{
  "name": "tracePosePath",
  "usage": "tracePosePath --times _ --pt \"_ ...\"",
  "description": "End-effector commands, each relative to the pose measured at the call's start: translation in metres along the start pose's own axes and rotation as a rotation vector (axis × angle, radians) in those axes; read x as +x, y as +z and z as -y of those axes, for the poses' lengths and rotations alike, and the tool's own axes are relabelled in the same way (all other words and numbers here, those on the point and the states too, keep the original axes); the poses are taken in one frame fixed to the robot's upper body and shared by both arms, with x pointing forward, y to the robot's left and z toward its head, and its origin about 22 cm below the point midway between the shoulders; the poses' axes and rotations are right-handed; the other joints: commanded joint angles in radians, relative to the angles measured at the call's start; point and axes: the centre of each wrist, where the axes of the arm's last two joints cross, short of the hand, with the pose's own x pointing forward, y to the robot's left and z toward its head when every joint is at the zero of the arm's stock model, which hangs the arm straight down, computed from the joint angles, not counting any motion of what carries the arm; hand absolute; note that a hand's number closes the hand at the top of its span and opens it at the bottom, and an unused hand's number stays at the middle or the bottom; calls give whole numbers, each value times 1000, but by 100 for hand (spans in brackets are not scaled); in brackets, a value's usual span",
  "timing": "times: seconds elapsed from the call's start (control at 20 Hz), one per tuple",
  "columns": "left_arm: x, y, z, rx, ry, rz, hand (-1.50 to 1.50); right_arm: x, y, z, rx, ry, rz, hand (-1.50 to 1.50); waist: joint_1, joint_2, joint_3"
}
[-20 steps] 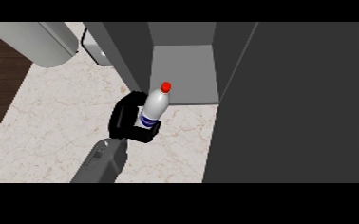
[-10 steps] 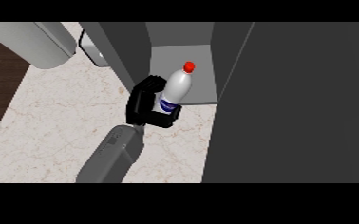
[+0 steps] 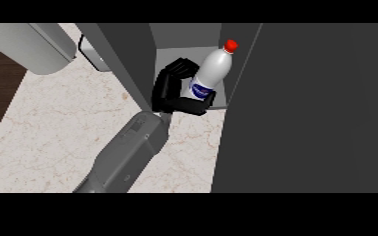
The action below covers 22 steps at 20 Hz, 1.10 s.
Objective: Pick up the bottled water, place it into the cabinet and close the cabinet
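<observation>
L hand [image 3: 171,92] is curled round the lower half of the bottled water [image 3: 209,72], fingers over the blue label, thumb side underneath. R hand isn't in the frame. The bottle is at center frame, in the mouth of the dark grey cabinet [image 3: 122,55] over its light inner floor. It's tilted, w/ the red cap [image 3: 231,45] toward upper right, prob. so it slips in under the top edge. Can't tell if the base touches the floor yet.

The cabinet door [image 3: 310,105] fills the right side of the frame and stands open, leaving room for the forearm [image 3: 129,150] coming up from lower left over the marble counter [image 3: 59,125].

Count: 1 bottle, 1 cap, 1 cabinet, 1 door, 1 hand, 1 forearm, plus 1 grey rounded object [image 3: 40,47] at upper left, well apart.
</observation>
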Motion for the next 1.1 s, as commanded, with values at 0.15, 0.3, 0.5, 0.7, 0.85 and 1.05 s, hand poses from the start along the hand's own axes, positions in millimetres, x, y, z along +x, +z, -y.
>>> tracePosePath --times 0.15,0.3,0.5,0.7,0.85,1.05 --pt "21 -36 33 42 -64 -26 150 4 5 11 24 -98 20 -150 -9 6 0" --pt "23 -45 35 60 -132 -15 150 8 3 32 23 -100 38 -150 -17 7 0" --pt "21 -61 18 96 -168 -57 150 10 1 40 31 -104 56 -150 -30 16 0" --pt "18 -59 19 156 -199 -52 150 8 -8 45 73 -134 70 -150 -44 21 -1" --pt "9 -57 -1 211 -239 -75 150 7 -2 39 66 -122 70 -150 -44 25 -1" --pt "20 -72 -2 257 -295 -90 150 7 -2 53 62 -145 60 -150 -53 29 -1"
